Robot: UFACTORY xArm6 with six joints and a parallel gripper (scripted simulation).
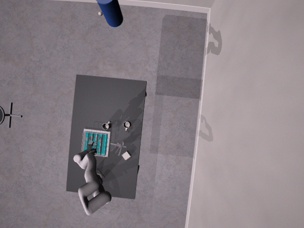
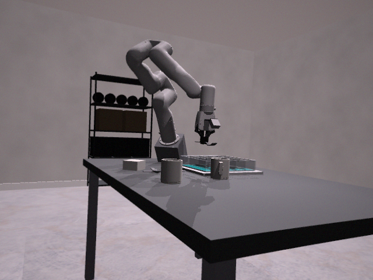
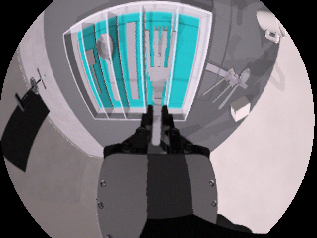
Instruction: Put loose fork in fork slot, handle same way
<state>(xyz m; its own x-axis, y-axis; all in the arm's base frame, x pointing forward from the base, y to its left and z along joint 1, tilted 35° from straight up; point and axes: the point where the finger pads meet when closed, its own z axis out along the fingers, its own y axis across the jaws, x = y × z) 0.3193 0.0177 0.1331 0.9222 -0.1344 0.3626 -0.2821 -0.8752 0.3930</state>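
One tray (image 2: 246, 171), two mugs (image 2: 171, 170) (image 2: 220, 168), one white box (image 2: 133, 164) and a few loose utensils (image 1: 118, 146) sit on the dark counter (image 2: 271, 205). The fork (image 3: 158, 86), grey and slim, hangs level above the tray's teal slots, tines forward, its handle pinched in the nearly closed fingers of the gripper (image 2: 205, 140). A black shelf rack (image 2: 91, 114) stands against the grey wall.
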